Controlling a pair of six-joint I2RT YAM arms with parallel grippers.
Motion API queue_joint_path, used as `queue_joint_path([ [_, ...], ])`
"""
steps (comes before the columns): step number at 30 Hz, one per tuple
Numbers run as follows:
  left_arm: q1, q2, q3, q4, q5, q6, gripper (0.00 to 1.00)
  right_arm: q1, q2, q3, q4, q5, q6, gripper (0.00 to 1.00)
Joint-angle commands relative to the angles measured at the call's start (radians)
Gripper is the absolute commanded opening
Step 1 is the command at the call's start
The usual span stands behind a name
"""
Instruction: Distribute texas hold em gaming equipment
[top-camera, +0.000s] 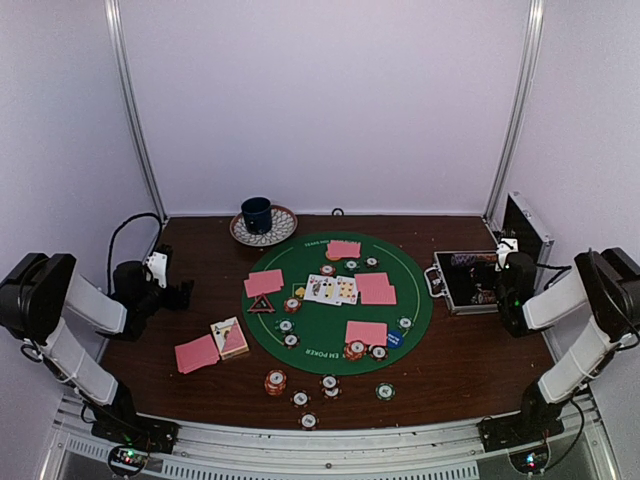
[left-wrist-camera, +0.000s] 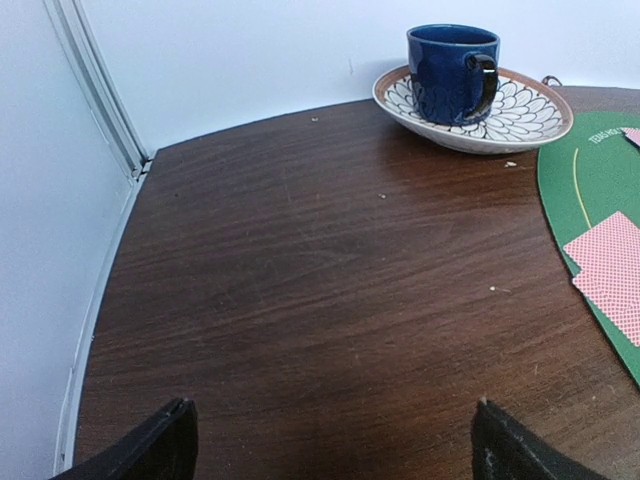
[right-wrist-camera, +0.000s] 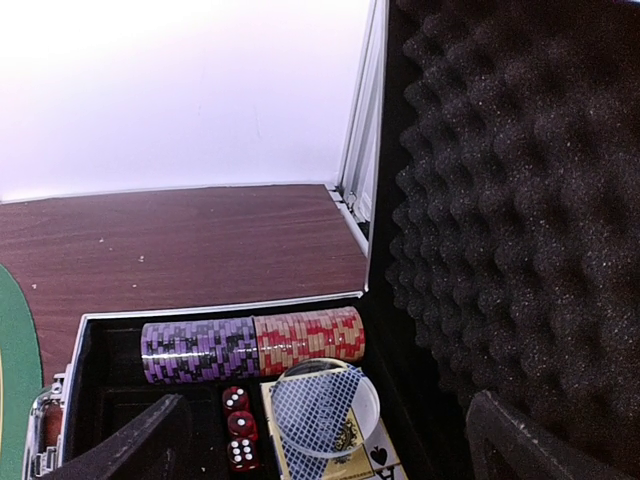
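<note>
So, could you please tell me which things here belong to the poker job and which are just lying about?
For the job: pink-backed cards, poker chips, black triangle, blue button, chip case.
Just lying about: blue mug, patterned plate.

a robot test cell in a lab, not a home: plain white wall panels (top-camera: 320, 100) held by aluminium corner posts (top-camera: 135, 110) box in a dark wooden tabletop (top-camera: 460, 370), and a left arm (top-camera: 80, 365) and a right arm (top-camera: 575, 365) are bolted to a metal rail (top-camera: 330, 440) at its near edge.
</note>
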Motion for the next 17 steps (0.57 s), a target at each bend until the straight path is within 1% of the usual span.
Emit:
queue_joint_path([
  [1, 0.006, 0.002, 0.002, 0.059, -0.011, -0.008, 0.98, 0.001, 0.007, -0.002, 0.022, -0.006, -0.011, 0.99],
  [17, 0.006, 0.003, 0.002, 0.06, -0.01, -0.008, 0.98, 0.0, 0.005, 0.001, 0.014, -0.01, -0.009, 1.0],
])
